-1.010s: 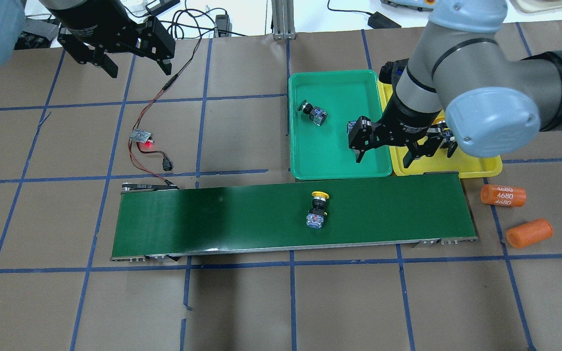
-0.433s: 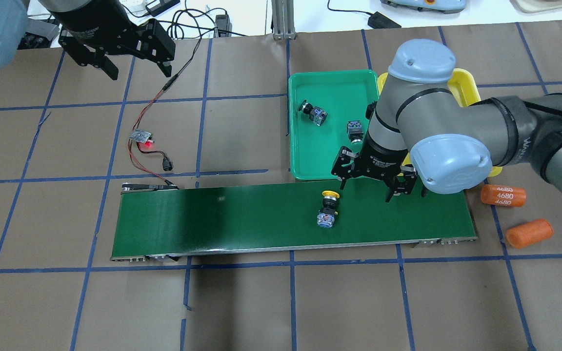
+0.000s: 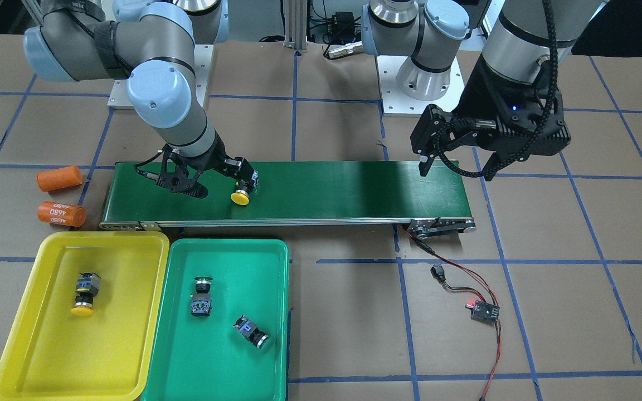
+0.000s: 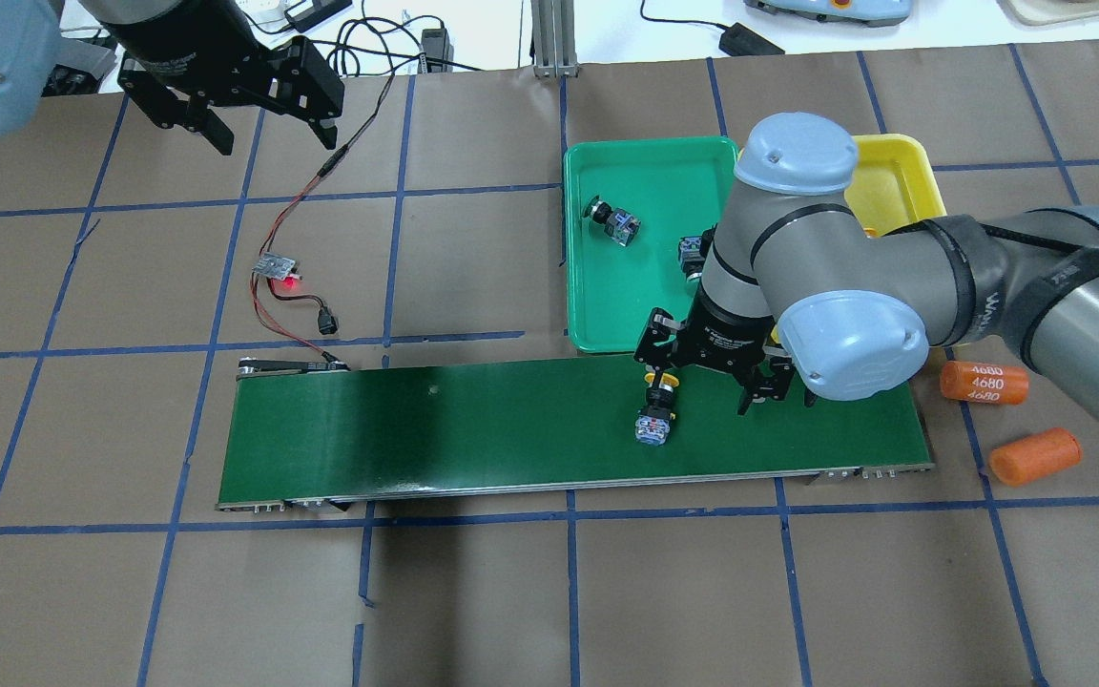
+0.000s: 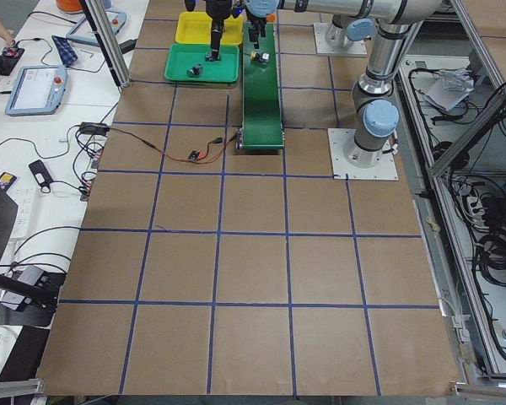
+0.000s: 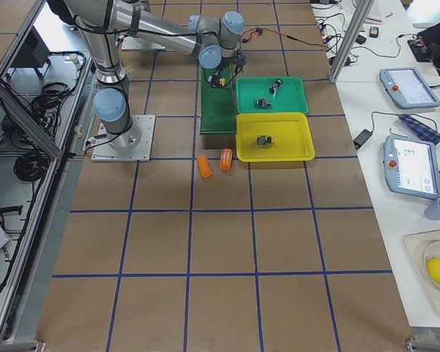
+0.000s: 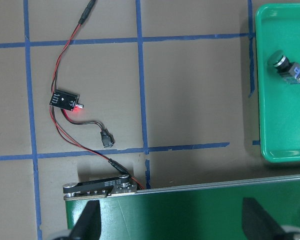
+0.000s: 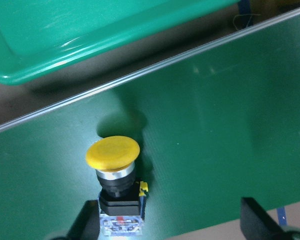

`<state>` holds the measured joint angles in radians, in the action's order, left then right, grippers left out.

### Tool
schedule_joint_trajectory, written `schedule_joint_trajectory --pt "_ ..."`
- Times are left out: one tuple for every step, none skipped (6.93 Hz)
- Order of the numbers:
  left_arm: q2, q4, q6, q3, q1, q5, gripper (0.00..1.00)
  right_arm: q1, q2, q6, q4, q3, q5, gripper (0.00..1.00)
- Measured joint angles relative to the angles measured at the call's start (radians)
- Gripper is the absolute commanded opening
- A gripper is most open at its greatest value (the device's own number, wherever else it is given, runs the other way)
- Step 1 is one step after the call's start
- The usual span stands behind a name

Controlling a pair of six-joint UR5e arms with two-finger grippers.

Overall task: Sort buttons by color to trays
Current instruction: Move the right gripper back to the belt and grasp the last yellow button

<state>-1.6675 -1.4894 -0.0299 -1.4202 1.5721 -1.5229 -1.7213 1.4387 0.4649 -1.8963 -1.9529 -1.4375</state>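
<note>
A yellow-capped button (image 4: 654,416) (image 3: 242,190) (image 8: 115,175) lies on its side on the dark-green belt (image 4: 464,429). My right gripper (image 4: 704,382) (image 3: 209,178) (image 8: 170,222) is open low over the belt, and the button sits between its fingers, close to one fingertip (image 8: 86,225). Another yellow-capped button (image 3: 84,292) rests in the yellow tray (image 3: 115,340). Two green-capped buttons (image 3: 201,295) (image 3: 251,332) lie in the green tray (image 3: 215,362) (image 4: 640,296). My left gripper (image 4: 273,134) (image 3: 457,166) hangs open and empty above the belt's other end.
Two orange cylinders (image 4: 984,382) (image 4: 1036,456) lie on the table past the belt's right end. A small circuit board with a red light (image 4: 278,269) and its wires lie by the belt's left end. My right arm covers part of the yellow tray (image 4: 893,181).
My right arm swung from above the trays down to the belt, and its open gripper now straddles the yellow-capped button. The button has travelled rightward along the belt. The left arm stayed put.
</note>
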Motion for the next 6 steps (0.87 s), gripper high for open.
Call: schedule_joint_trajectory --pt "0.000 0.003 0.000 0.000 -0.001 -0.003 1.00 -0.009 -0.017 0.003 -0.017 -0.001 0.000 1.00" --pt "0.000 0.003 0.000 0.000 -0.001 -0.006 1.00 -0.018 -0.034 0.004 -0.032 -0.003 0.000 1.00" --pt "0.000 0.002 0.000 0.003 -0.001 -0.009 1.00 -0.023 -0.047 0.004 -0.039 -0.006 -0.001 1.00" --pt "0.001 -0.001 0.001 0.007 -0.001 -0.011 1.00 -0.027 -0.056 0.003 -0.042 -0.008 -0.004 0.52" --pt "0.002 -0.005 0.001 0.011 -0.002 -0.013 1.00 -0.028 -0.064 0.003 -0.042 -0.011 -0.010 0.01" --pt "0.002 -0.008 0.001 0.014 -0.002 -0.014 1.00 -0.029 -0.068 0.004 -0.037 -0.016 -0.015 0.00"
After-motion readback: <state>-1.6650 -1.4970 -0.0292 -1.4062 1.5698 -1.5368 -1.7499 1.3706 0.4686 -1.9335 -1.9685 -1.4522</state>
